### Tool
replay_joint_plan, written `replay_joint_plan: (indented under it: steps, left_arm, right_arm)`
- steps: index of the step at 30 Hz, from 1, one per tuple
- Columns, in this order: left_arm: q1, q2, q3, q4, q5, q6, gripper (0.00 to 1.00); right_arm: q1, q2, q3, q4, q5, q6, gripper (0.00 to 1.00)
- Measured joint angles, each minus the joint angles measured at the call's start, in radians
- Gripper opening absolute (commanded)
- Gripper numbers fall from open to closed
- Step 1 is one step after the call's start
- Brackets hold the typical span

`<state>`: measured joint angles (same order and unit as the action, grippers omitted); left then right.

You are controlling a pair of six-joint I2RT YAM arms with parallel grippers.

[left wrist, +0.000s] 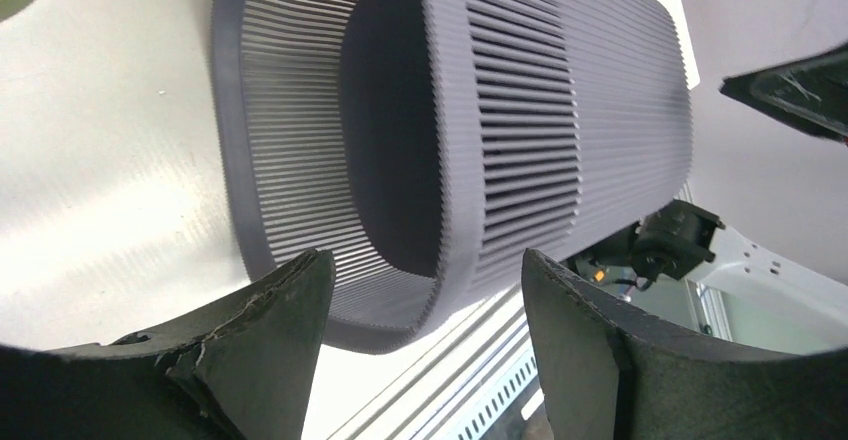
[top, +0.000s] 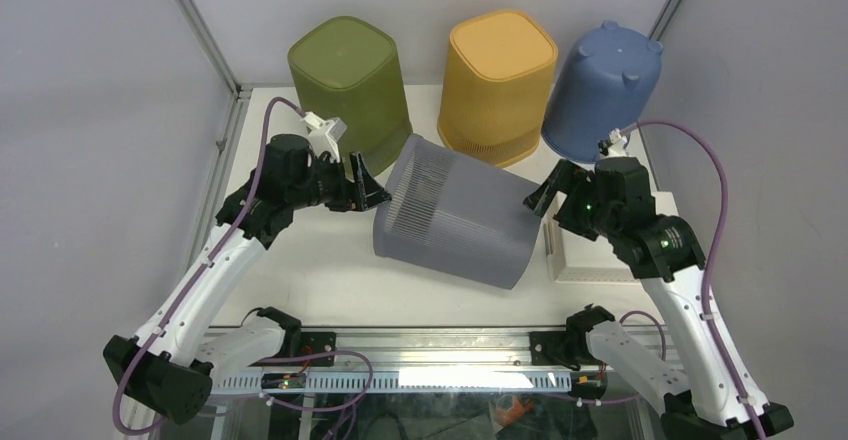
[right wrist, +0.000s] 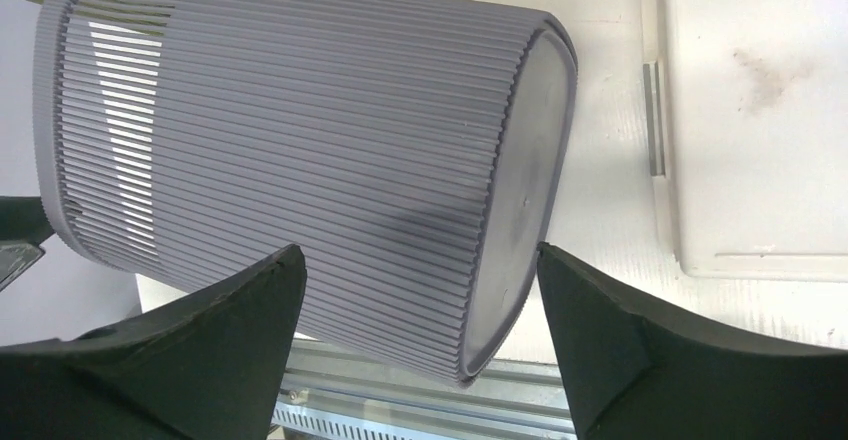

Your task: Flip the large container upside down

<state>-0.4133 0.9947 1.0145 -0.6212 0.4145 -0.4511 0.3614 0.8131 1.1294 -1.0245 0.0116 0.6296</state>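
Tabletop (top: 300, 270): white, smooth.
Large container (top: 455, 215): grey ribbed plastic, slotted near rim, laid on its side at centre.
Left pincer (top: 368, 186): spread wide beside its mouth.
Right pincer (top: 548, 192): spread wide beside its base.

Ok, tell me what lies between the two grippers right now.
The grey ribbed container, lying on its side, fills the stretch between the left gripper and the right gripper; the top external view shows it best.
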Motion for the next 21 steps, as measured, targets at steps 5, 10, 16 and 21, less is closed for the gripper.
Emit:
replay_joint_plan:
  steps: [5,10,16,21]
  left_arm:
    - [0.0,0.054,0.035,-0.013,-0.05,0.013,0.63]
    - [-0.027,0.116,0.063,-0.007,-0.092,0.014,0.5]
    - [-0.039,0.122,0.08,0.017,-0.114,0.014,0.39]
    - [-0.039,0.122,0.08,0.024,-0.127,0.014,0.37]
  right_arm:
    - [0.0,-0.075,-0.08,0.008,-0.015,0.046,0.75]
    - [0.0,-0.107,-0.173,0.048,-0.06,0.101,0.63]
    - [0.0,-0.11,-0.24,0.13,-0.124,0.146,0.43]
    - [0.0,-0.127,-0.243,0.152,-0.134,0.154,0.25]
